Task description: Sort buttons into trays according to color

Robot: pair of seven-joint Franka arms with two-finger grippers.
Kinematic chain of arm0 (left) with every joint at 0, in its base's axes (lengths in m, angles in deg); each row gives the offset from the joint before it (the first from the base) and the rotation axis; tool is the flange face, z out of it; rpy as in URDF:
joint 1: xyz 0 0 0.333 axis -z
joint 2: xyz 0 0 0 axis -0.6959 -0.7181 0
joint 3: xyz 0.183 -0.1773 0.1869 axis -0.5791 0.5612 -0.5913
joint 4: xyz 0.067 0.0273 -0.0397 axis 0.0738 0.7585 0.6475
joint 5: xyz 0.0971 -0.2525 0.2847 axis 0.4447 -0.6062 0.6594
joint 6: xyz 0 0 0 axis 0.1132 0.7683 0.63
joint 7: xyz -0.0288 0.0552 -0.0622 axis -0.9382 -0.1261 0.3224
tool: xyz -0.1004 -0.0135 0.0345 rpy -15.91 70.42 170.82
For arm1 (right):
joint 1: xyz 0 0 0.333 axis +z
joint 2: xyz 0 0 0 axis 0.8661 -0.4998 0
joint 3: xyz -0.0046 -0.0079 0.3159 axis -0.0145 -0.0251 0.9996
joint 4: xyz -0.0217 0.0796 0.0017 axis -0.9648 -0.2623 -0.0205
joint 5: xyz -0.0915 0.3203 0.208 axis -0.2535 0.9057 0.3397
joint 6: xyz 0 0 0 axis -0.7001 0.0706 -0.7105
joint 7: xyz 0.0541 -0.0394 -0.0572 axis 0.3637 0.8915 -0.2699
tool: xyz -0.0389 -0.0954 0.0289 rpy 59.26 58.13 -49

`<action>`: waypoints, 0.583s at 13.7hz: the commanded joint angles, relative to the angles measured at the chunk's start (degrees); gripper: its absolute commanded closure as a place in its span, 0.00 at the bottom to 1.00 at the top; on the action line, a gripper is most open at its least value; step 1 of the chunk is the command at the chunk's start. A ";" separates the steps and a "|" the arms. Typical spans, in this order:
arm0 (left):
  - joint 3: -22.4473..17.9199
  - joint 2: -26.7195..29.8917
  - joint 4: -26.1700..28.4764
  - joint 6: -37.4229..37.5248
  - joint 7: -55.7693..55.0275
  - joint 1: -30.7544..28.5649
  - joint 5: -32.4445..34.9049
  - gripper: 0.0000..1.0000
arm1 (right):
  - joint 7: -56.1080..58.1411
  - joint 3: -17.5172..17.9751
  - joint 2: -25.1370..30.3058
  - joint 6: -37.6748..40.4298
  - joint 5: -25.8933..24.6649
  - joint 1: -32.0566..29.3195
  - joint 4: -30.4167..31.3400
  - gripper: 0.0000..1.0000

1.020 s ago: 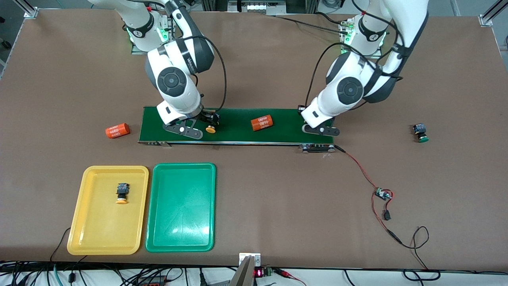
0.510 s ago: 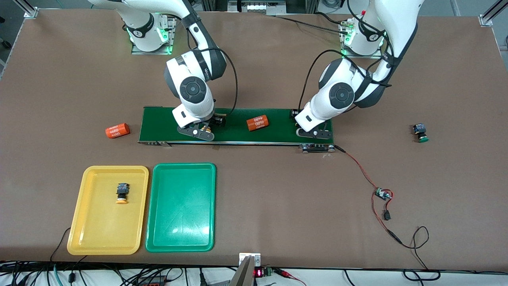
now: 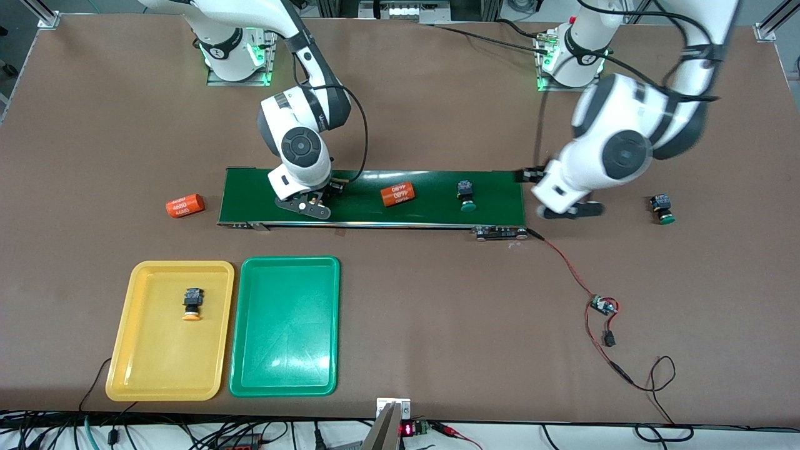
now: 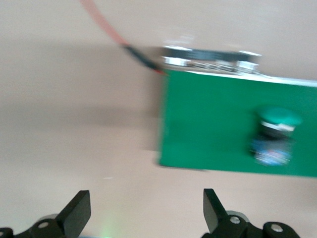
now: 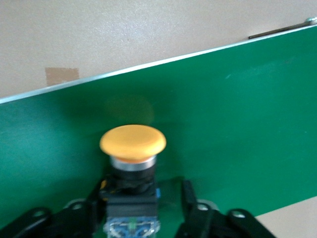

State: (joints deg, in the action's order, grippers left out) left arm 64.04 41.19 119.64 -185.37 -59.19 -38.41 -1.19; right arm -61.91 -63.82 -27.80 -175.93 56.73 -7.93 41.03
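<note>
right hand (image 5: pixel 143 208) closing around orange button (image 5: pixel 132 144) on belt (image 3: pixel 369 187) | left hand (image 4: pixel 143 218) open, moved off belt | green button (image 3: pixel 465 195) left at cylinder's (image 3: pixel 398 194) 3 o'clock

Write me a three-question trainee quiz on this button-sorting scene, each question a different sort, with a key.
1. True or false: the green tray holds a button.
2. Multiple choice: the left tool is (A) shut on a button, (B) open and holding nothing, (C) inside a tray.
3. Fill in: the right tool has its fingers around a button with a ______ cap on the conveyor belt.

Key:
1. False. Only the yellow tray holds one, the orange-capped button.
2. B. It is over the table just off the belt's end, with the green-capped button lying on the belt nearby.
3. Yellow; see the yellow-capped button.
</note>
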 commanded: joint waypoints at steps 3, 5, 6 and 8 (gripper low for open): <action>-8.14 -1.41 0.03 2.10 1.76 -0.85 9.59 0.00 | 0.90 -1.51 4.34 1.55 -0.22 -1.98 0.52 0.80; -12.18 -1.85 0.82 1.67 8.76 -2.17 11.19 0.00 | 0.90 -2.48 3.99 1.64 -0.22 -4.96 -3.33 0.80; -13.95 -1.86 1.08 0.97 13.24 -3.65 11.19 0.00 | 1.86 -3.09 3.21 1.55 -0.57 -7.68 -6.14 0.80; -17.46 -1.94 2.57 -2.88 21.24 -5.94 11.19 0.00 | 7.28 -3.62 -0.03 1.99 -3.19 -14.08 -11.41 0.80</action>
State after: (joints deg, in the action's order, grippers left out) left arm 49.37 38.79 120.50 -185.17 -45.01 -42.61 9.22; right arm -59.23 -67.47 -24.68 -175.48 55.51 -16.07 35.16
